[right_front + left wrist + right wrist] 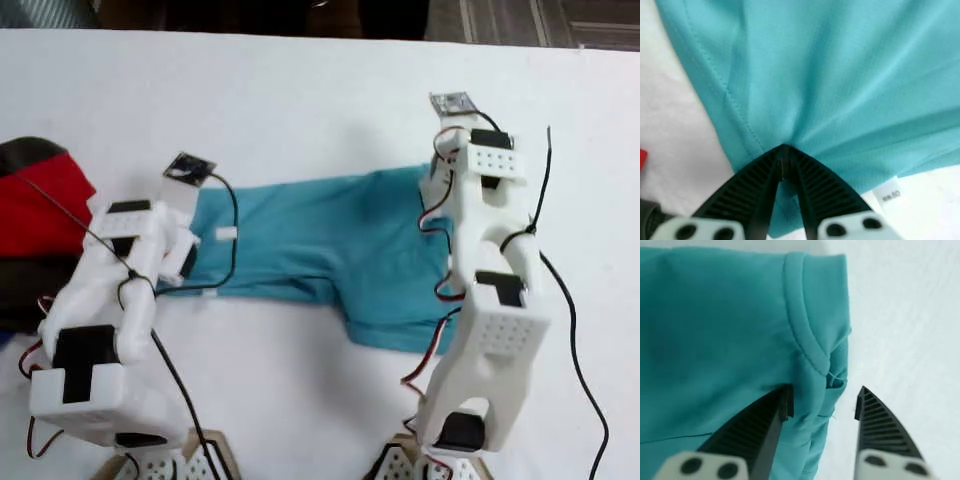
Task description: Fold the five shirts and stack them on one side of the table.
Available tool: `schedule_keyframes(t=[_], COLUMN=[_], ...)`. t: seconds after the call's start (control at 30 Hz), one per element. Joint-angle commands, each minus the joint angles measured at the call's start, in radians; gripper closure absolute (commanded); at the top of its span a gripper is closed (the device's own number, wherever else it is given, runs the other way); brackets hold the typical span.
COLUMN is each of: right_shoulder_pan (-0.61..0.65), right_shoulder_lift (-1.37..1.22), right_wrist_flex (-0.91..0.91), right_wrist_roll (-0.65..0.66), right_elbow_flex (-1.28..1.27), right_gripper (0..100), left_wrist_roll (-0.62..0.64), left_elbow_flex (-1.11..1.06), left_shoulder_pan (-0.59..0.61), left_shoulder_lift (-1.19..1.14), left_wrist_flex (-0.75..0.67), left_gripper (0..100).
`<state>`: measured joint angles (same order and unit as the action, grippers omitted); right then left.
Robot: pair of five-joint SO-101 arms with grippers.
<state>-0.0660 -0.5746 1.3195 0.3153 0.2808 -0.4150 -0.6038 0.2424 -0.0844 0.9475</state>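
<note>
Now left gripper (783, 165) pinches teal shirt (840, 75); right gripper (824, 401) straddles its edge, spread

Teal shirt (330, 250), red cloth (40, 200) on table (300, 90)

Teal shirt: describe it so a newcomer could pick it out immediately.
On the white table, look between the two arms: the teal shirt lies spread there, the left gripper pinching one end. It is the sole teal garment; the red and black clothes sit bunched at the table's edge.
</note>
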Motion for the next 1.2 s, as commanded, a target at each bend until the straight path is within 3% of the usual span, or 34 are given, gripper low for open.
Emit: schedule_keyframes(t=[0.0,0.2,0.47,0.77,0.97,1.03,1.17], right_shoulder_pan=[-0.010,-0.035,-0.124,-0.111,-0.124,-0.133,-0.125], right_shoulder_lift=[-0.012,-0.024,0.085,0.119,0.108,0.117,0.183], right_wrist_flex=[0.019,-0.016,-0.005,0.202,0.193,0.168,0.186], right_wrist_roll=[0.003,0.003,0.015,0.095,0.170,0.181,0.187], right_elbow_flex=[0.049,0.049,0.057,0.061,0.057,0.064,0.091], right_gripper=[81.0,98.9,97.9,97.9,97.7,94.5,76.7], left_wrist_roll=[0.008,0.008,0.008,0.008,0.008,0.009,0.009], left_elbow_flex=[0.001,0.001,0.001,0.001,0.001,0.001,0.001], left_shoulder_pan=[0.017,0.017,0.017,0.017,0.017,0.017,0.017], left_shoulder_lift=[-0.003,-0.003,-0.003,-0.003,-0.003,-0.003,-0.003], left_wrist_flex=[-0.020,-0.020,-0.020,-0.020,-0.020,-0.020,-0.020], left_gripper=[97,97,97,97,97,97,97])
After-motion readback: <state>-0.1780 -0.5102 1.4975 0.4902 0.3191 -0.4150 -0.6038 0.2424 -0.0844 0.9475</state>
